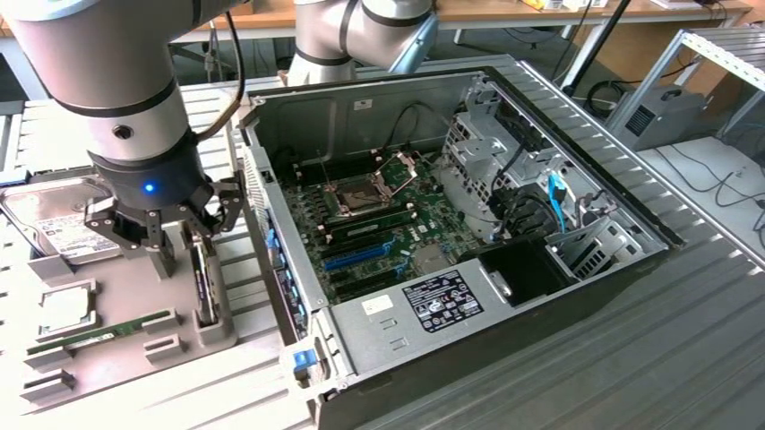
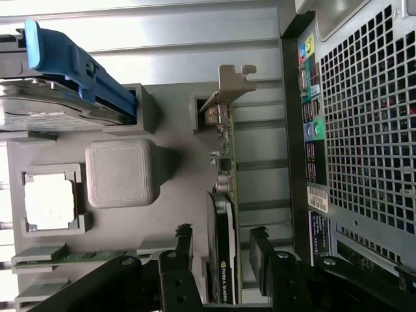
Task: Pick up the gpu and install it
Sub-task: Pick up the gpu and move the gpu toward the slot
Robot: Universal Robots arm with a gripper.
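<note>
The gpu (image 2: 221, 253) stands between the spread fingers (image 2: 260, 246) — touching neither.

Grey arm (image 1: 102, 63) angled steeply down, wrist (image 1: 150, 175) vertical, black claw (image 1: 165, 244) pointing straight down; jaws spread wide

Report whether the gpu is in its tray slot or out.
In. The gpu stands on edge in the grey tray's slot; the gripper straddles it, open, with gaps both sides.

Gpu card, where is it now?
The gpu stands on edge in the grey tray at the exterior view's left, beside the computer case, under the open gripper.
</note>
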